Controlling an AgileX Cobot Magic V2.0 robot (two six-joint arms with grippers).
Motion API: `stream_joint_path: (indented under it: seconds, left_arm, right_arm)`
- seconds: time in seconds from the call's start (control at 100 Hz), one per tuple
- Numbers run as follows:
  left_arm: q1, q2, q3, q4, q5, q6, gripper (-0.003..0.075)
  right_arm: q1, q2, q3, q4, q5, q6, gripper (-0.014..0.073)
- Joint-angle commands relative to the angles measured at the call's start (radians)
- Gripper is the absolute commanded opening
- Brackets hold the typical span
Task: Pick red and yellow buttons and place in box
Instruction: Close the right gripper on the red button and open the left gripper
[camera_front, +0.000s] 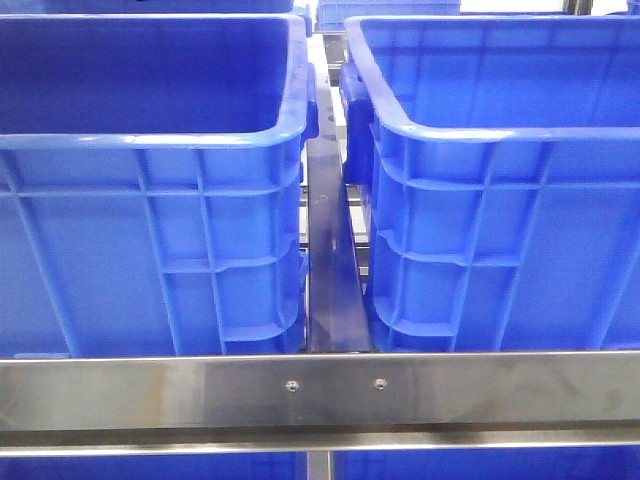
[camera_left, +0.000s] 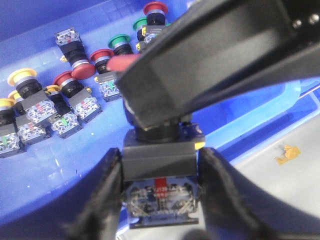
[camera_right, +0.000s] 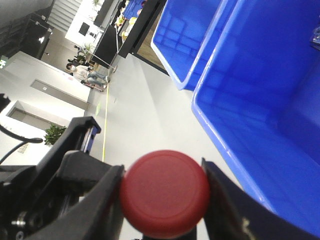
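Red mushroom-cap button (camera_right: 164, 194) clamped between right gripper (camera_right: 162, 200) fingers, cap facing camera, long axis running away along the claw; box (camera_right: 260, 115) rim off at 2 o'clock. Dark-bodied button (camera_left: 160, 175) pinched in left gripper (camera_left: 160, 200), contact block toward camera, cap end pointing away, cap colour hidden. Both grabbed, neither dropped in yet. Loose buttons (camera_left: 60, 100) still heaped at 10 o'clock in left wrist view. No arms visible in front view.
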Motion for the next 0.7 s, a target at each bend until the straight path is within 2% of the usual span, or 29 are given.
stream_joint_path:
  seconds: [0.0,0.07,0.14,0.38,0.69]
  left_arm:
    - [-0.006,-0.007,-0.027,-0.002,-0.059,-0.002,0.0379]
    - [-0.006,-0.007,-0.027,-0.002,-0.061,-0.002,0.047]
    - [-0.006,-0.007,-0.027,-0.002,-0.063,-0.002,0.0505]
    - [-0.006,-0.007,-0.027,0.0,-0.081,-0.002,0.0503]
    - [-0.006,-0.007,-0.027,0.001,-0.092,-0.002,0.0503]
  right_arm:
    - [0.001,-0.054,-0.039,0.066,0.029,-0.014,0.012]
    - [0.001,-0.054,-0.039,0.066,0.029,-0.014,0.012]
    - [0.0,-0.054,-0.039,0.065,0.029,-0.014,0.0119]
    - [-0.028,-0.056,-0.039,0.02,-0.03,-0.015,0.0119]
    - [-0.228,-0.121,-0.029,0.007,0.026,-0.015,0.0119]
